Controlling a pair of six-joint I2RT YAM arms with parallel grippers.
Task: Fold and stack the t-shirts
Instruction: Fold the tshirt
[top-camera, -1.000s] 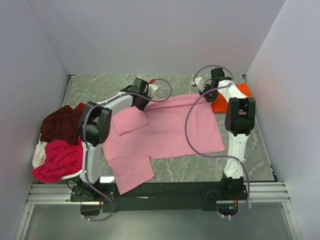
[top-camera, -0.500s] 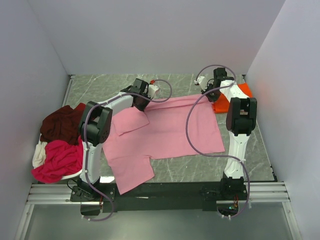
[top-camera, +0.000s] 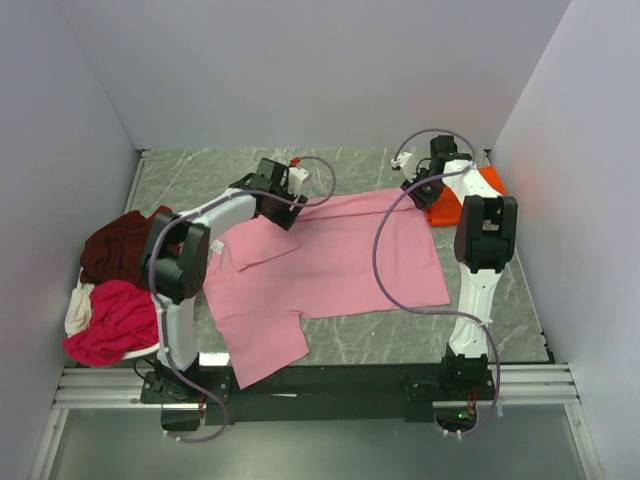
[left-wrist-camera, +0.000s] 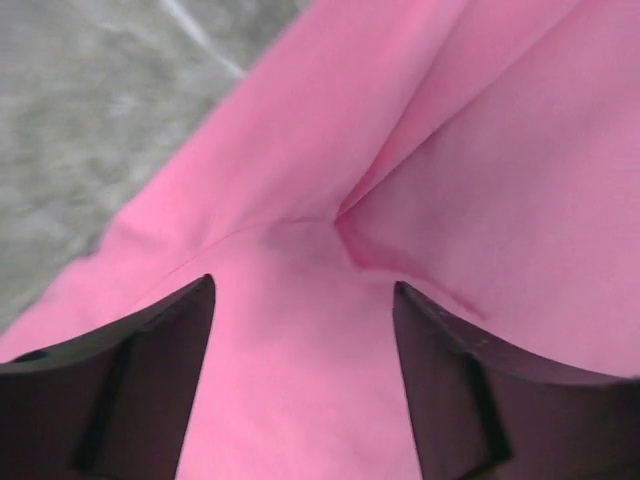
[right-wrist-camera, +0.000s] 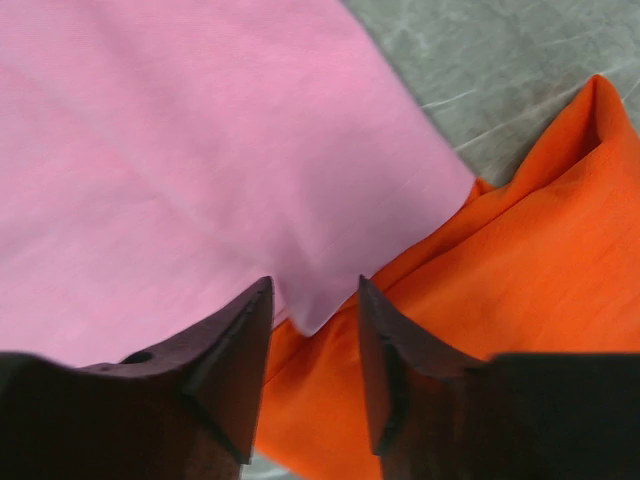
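Note:
A light pink t-shirt (top-camera: 330, 265) lies spread flat across the middle of the table, one sleeve folded in over its upper left. My left gripper (top-camera: 283, 205) hovers open over that fold, and pink cloth (left-wrist-camera: 300, 380) fills the gap between its fingers without being pinched. My right gripper (top-camera: 424, 190) stands open at the shirt's far right corner. That pink corner (right-wrist-camera: 310, 310) lies loose between its jaws, on top of the bright orange t-shirt (right-wrist-camera: 520, 290). The orange shirt (top-camera: 462, 200) lies at the far right.
A heap of shirts sits on the left edge: dark maroon (top-camera: 120, 245), magenta-red (top-camera: 115, 320) and a bit of cream (top-camera: 78, 310). White walls close in the grey marbled table (top-camera: 200, 175) on three sides.
Both grippers have opened and let go of the pink shirt's far edge. The left arm has shifted a little toward the left.

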